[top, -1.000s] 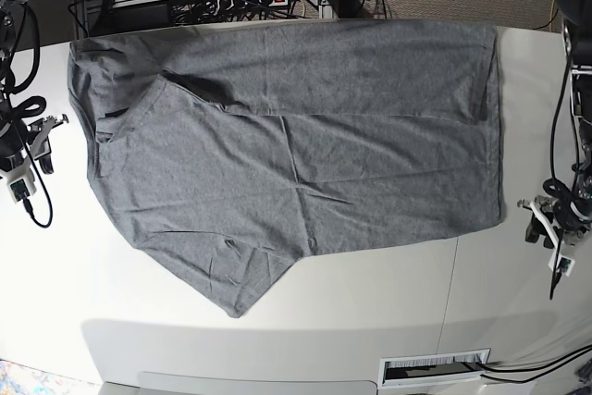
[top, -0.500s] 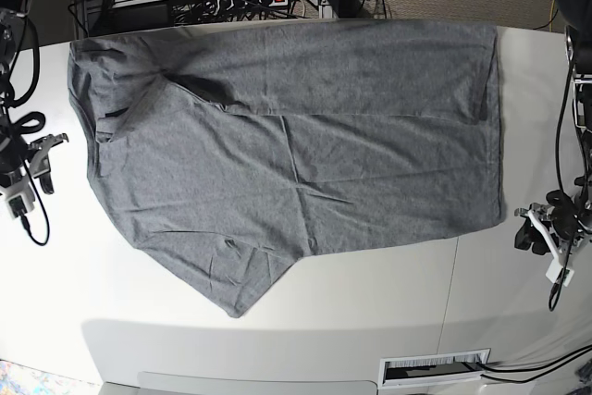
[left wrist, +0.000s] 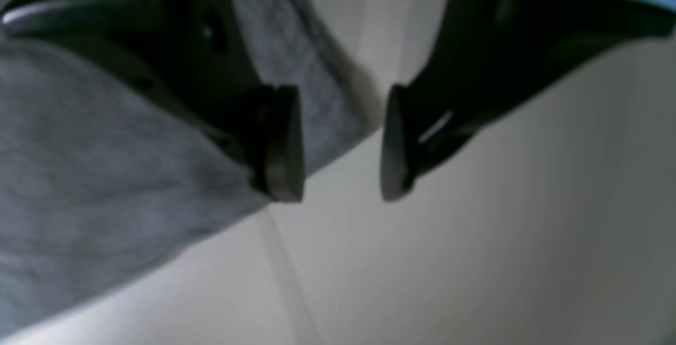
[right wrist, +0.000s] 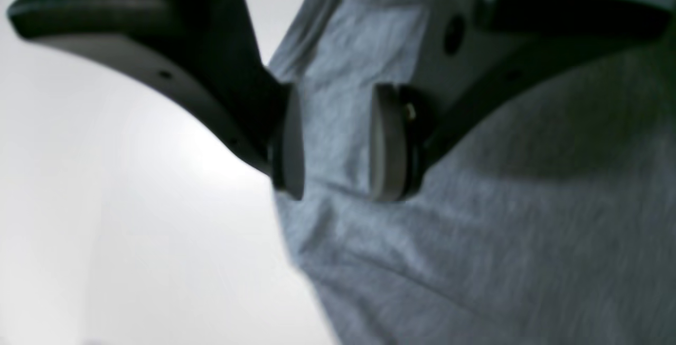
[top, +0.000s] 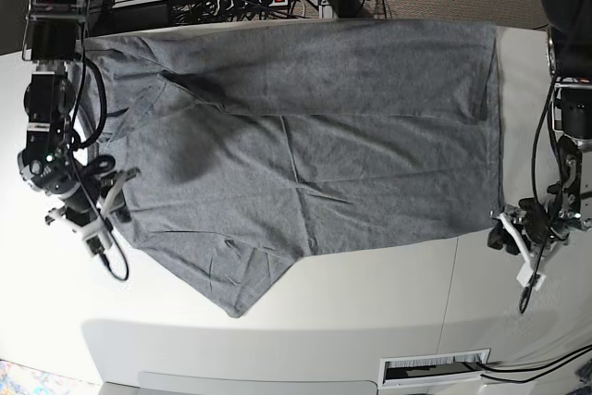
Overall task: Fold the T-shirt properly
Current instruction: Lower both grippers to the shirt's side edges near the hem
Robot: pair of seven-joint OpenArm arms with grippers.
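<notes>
T-shirt (top: 305, 145), plain heather-grey, lies spread flat on the white counter (top: 370, 312) and covers most of its far half. One sleeve points toward the near edge, and the hem runs along the side of the left arm.

In the base view the right claw (top: 104, 199) is at the sleeve-side edge of the cloth. In its wrist view the two pads stand apart, released, with only grey fabric visible in the gap between them. I cannot tell if the pads touch the cloth.

The left claw (top: 507, 233) is just beside the hem corner. In its wrist view the pads also stand apart, released, with the grey hem (left wrist: 105, 165) corner visible between them and bare counter beyond. Nothing is grasped by either claw.
</notes>
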